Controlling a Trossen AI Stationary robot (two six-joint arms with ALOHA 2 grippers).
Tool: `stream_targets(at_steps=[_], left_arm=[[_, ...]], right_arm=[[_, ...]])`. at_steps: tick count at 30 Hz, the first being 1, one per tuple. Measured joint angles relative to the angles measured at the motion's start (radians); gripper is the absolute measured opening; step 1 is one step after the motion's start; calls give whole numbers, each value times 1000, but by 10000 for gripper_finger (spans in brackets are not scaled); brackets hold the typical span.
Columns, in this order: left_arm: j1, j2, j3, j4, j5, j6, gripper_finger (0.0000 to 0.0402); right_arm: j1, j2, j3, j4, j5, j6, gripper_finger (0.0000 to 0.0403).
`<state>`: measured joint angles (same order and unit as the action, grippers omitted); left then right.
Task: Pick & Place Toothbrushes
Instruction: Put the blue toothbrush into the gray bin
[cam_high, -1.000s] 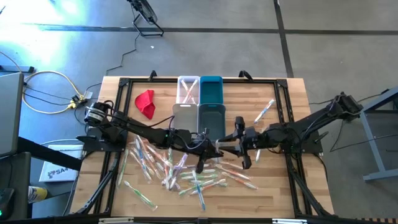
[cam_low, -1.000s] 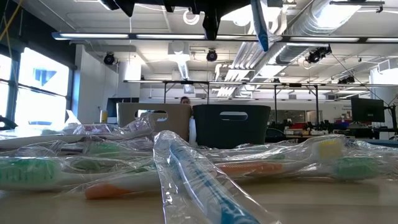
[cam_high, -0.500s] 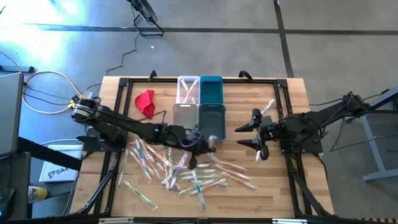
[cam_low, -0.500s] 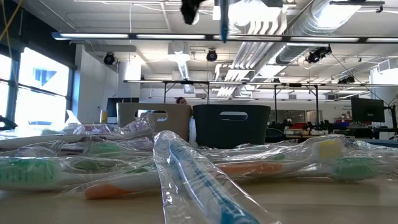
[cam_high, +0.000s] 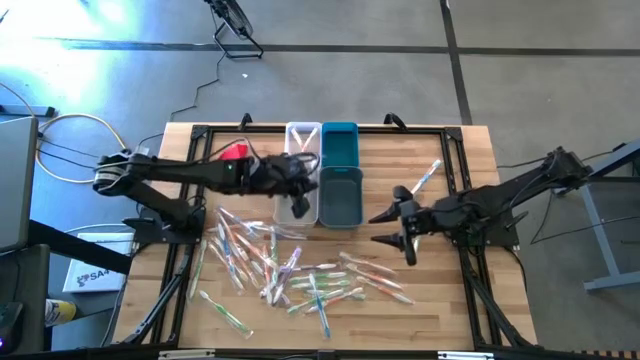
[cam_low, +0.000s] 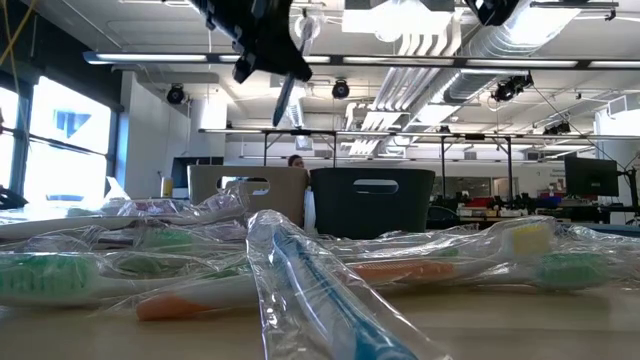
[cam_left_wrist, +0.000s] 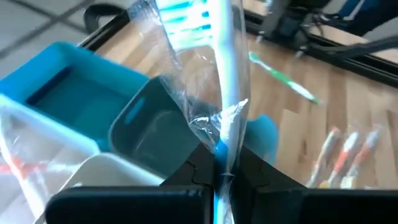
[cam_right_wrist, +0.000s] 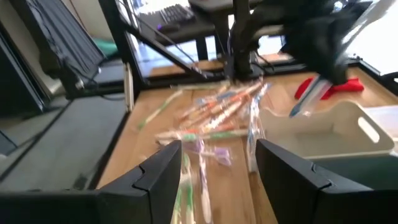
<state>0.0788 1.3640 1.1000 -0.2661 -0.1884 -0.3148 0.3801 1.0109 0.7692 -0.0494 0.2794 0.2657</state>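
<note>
The left pincer (cam_high: 298, 197) hangs above the bins near the bench's (cam_high: 460, 170) twelve o'clock edge, over the white bin (cam_high: 296, 196). Its fingers are pressed together, pinching one wrapped toothbrush (cam_left_wrist: 227, 93) with a blue and white handle. In the left wrist view the brush stands up from between the fingertips, its clear wrapper crinkled around it, with a grey bin (cam_left_wrist: 155, 134) and a blue bin (cam_left_wrist: 68, 93) beneath. In the low view the same brush (cam_low: 286, 97) hangs from the pincer (cam_low: 262, 50), clear of the bench.

The right pincer (cam_high: 395, 228) hovers at about three o'clock from the bins, its fingers spread wide and holding nothing. In its wrist view the two fingers (cam_right_wrist: 163, 167) stand well apart, with the pile (cam_right_wrist: 214, 115) showing between them.

The rest of the toothbrushes (cam_high: 300, 275) lie scattered at six o'clock from the bins, in a loose heap across the bench. One more (cam_high: 425, 177) lies alone at about two o'clock. A red cloth (cam_high: 235, 153) sits at ten o'clock, beside the left arm.
</note>
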Motion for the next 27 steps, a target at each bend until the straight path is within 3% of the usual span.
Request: stream_targets(at_steps=[12,27], left_arm=[[183,37,0,-174,78,-96,11],[258,242,0,-188,199,-161,11]], right_arm=[[0,120,0,9,10,-5,200],[-2,144,0,27,10,-4,200]])
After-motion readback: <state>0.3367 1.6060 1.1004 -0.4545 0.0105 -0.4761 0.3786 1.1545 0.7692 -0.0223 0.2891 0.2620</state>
